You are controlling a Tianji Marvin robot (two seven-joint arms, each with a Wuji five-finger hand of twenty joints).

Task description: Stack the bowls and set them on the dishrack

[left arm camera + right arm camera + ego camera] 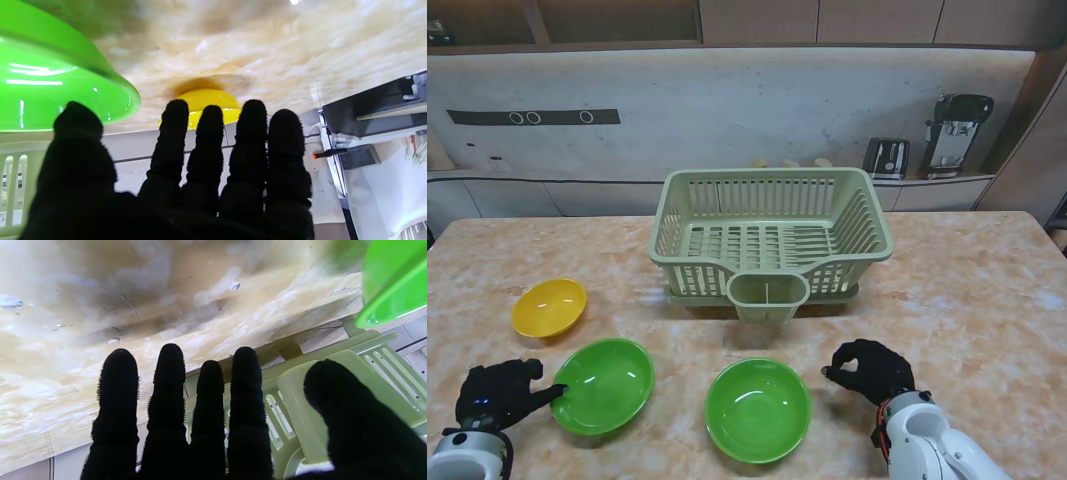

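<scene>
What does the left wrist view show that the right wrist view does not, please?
Only the left wrist view shows the yellow bowl beyond the left hand and its fingers. Only the right wrist view shows the right hand and the dishrack's cup holder close up. Both share the marble table, a green bowl's rim at the edge, each hand its own, and part of the dishrack.

Glossy plastic green bowl (pixel 604 385), matt plastic dishrack (pixel 772 240), polished marble-look table (pixel 967 300), fuzzy cloth-gloved left hand (pixel 497 395)
</scene>
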